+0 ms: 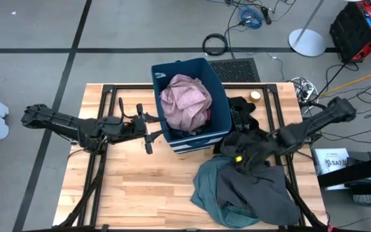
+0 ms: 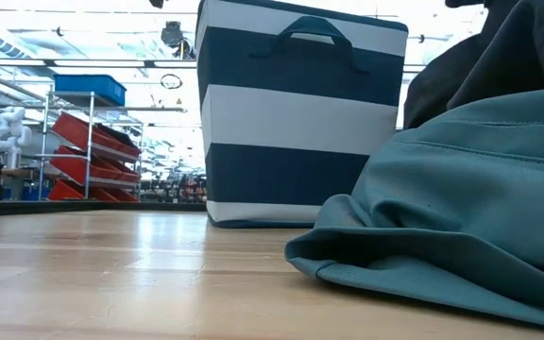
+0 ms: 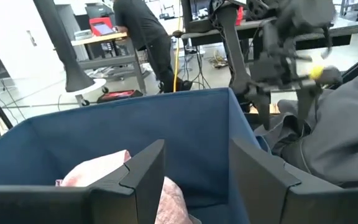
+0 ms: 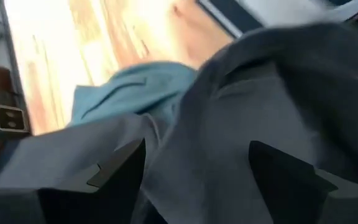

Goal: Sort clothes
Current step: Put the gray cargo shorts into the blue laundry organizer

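Note:
A navy bin (image 1: pixel 189 103) with white bands on its outer wall (image 2: pixel 300 123) stands at the table's far middle. A dusty-pink garment (image 1: pixel 185 100) lies in it. My left gripper (image 3: pixel 197 180) is open and empty at the bin's left wall, looking in over the pink cloth (image 3: pixel 98 171). A dark grey garment (image 1: pixel 256 187) lies heaped on a grey-green one (image 1: pixel 206 187) at the near right. A black garment (image 1: pixel 240 113) lies right of the bin. My right gripper (image 4: pixel 197 168) is open, close above the dark grey heap (image 4: pixel 260 93). My right gripper stands with its open fingers (image 4: pixel 120 171) pointing down at the top of the dark grey garment (image 4: pixel 216 124), near the end toward the bin. I cannot tell whether the fingers touch the cloth.
Black frame rails (image 1: pixel 105 96) run along the table's sides. A small round pale object (image 1: pixel 255 95) sits at the far right. Bare wood (image 1: pixel 140 187) lies at the near left. A person (image 3: pixel 142 37) stands in the room beyond the table.

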